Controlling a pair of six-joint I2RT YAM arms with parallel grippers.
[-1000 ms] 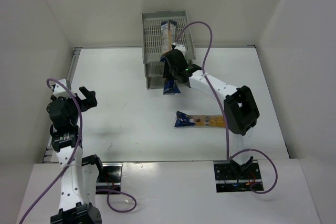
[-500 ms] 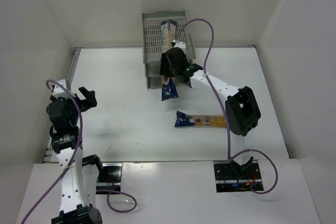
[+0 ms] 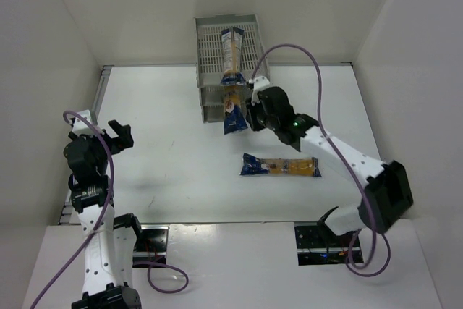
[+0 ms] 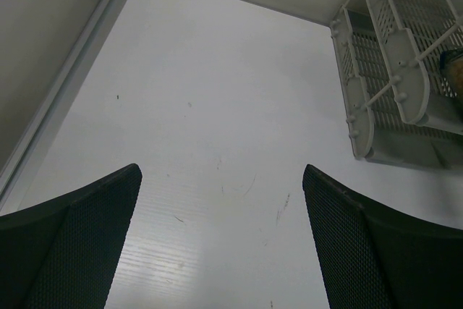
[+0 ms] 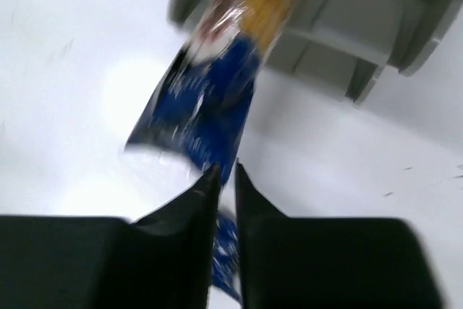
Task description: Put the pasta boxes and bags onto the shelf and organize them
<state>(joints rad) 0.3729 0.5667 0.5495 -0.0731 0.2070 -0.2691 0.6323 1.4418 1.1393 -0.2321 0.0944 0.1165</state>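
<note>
The right claw (image 5: 226, 170) is nearly shut and empty, close beside the blue end of a pack (image 5: 217, 99) hanging off the rack's (image 3: 210, 48) front. The left claw (image 4: 221, 171) gapes wide.

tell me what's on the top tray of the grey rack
One pasta pack lies on the top tray. A second pack hangs at the front. The lower trays are mostly hidden beneath.

Shelf (image 3: 210, 52) at far centre of tabletop (image 3: 166, 150). 1st pasta pack (image 3: 231, 47) on top tier, lying front-to-back. 2nd pack (image 3: 233, 112) sticks out of shelf front, low end twd tabletop; R claw (image 5: 226, 179) at that end. 3rd pack (image 3: 281, 168) flat on tabletop, nearer, crosswise.
</note>
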